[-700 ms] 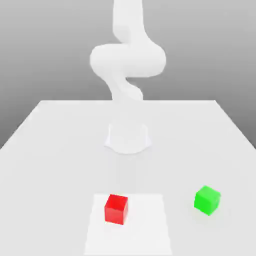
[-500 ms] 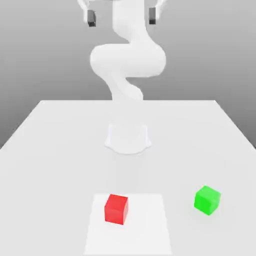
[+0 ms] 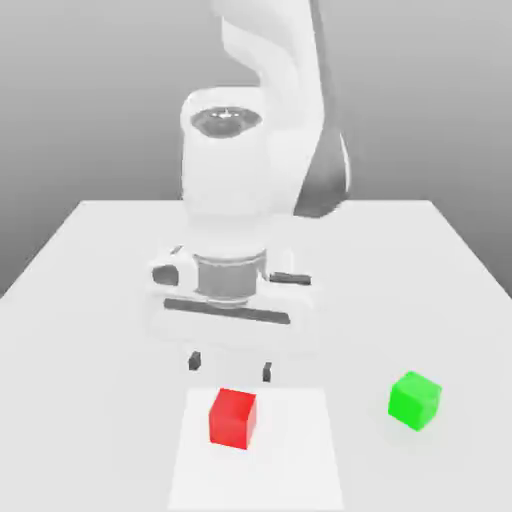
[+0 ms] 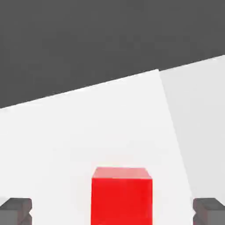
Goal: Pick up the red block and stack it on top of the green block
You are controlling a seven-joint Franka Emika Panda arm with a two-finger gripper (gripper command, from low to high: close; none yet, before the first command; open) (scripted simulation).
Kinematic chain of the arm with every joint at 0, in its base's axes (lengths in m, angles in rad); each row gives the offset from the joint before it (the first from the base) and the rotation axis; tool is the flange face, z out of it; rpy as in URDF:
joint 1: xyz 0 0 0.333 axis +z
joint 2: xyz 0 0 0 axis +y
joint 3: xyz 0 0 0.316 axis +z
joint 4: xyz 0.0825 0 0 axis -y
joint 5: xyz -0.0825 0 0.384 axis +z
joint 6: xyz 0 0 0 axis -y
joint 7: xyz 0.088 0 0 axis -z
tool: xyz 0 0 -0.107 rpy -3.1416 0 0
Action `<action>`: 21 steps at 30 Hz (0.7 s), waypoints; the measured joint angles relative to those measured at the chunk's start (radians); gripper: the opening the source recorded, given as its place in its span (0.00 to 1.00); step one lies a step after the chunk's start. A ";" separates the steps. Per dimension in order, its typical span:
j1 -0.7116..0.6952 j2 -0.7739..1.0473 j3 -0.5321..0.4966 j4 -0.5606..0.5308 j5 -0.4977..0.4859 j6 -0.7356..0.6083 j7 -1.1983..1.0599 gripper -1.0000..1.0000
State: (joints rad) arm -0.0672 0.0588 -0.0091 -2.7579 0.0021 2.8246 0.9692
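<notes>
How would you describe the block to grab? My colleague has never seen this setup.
On the white table, find the paler square patch at the front edge. The red block sits on it, just below the open gripper. The green block, off the patch toward the exterior view's right, differs only in colour.

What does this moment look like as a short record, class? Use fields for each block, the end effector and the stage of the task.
red block: on the lighter square patch of the table, untouched
green block: on the table, toward the exterior view's right of the red block, nothing on it
end effector: open, above the red block, fingers either side of it in the hand view
stage: grasp not yet made
</notes>
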 joint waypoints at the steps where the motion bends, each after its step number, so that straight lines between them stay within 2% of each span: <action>1: 0.000 0.036 0.000 0.002 0.000 0.030 0.000 0.50; 4: -0.002 0.145 0.003 0.016 0.003 0.122 0.000 0.50; 5: -0.002 0.177 0.004 0.020 0.003 0.150 0.000 0.00; 12: -0.005 0.184 0.006 0.021 0.000 0.155 0.002 0.00; 18: -0.007 -0.008 0.007 -0.007 -0.004 -0.008 0.005 0.00; 21: 0.070 -0.054 0.066 -0.003 0.003 -0.059 -0.063 0.00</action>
State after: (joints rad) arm 0.0029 0.0051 0.0565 -2.7605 0.0052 2.7660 0.9061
